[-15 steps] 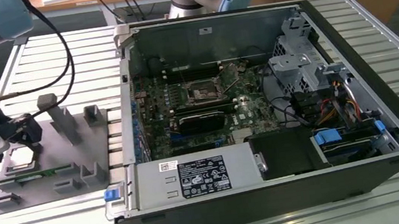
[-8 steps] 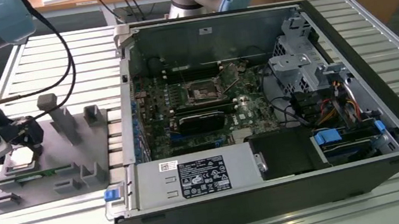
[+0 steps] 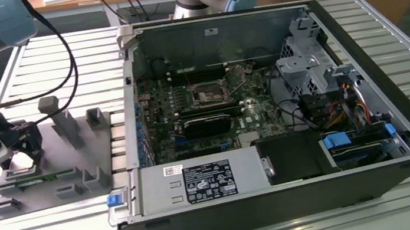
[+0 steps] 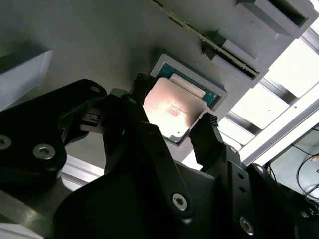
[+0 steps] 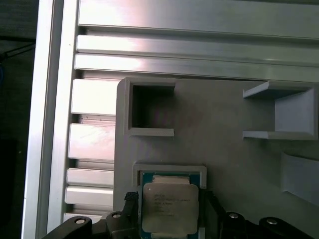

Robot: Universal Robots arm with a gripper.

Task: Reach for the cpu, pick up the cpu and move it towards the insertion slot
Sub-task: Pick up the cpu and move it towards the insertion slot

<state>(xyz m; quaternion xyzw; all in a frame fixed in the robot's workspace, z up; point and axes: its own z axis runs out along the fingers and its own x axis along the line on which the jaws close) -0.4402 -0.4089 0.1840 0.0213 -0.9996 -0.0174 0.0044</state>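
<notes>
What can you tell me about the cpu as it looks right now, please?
The cpu is a small, flat square chip with a silvery metal top bearing faint print and a bluish-green rim. It lies flat, seated in a raised square pocket of the grey holder, which stands on the slatted table at the exterior view's left. The gripper is right at it; whether it touches the chip cannot be told.

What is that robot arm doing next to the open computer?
The robot arm's claw is down over a grey holder beside the open computer. Its two fingers stand open on either side of a small shiny chip, right at the chip's pocket in the holder. The square socket inside the computer is some way off from the claw.
</notes>
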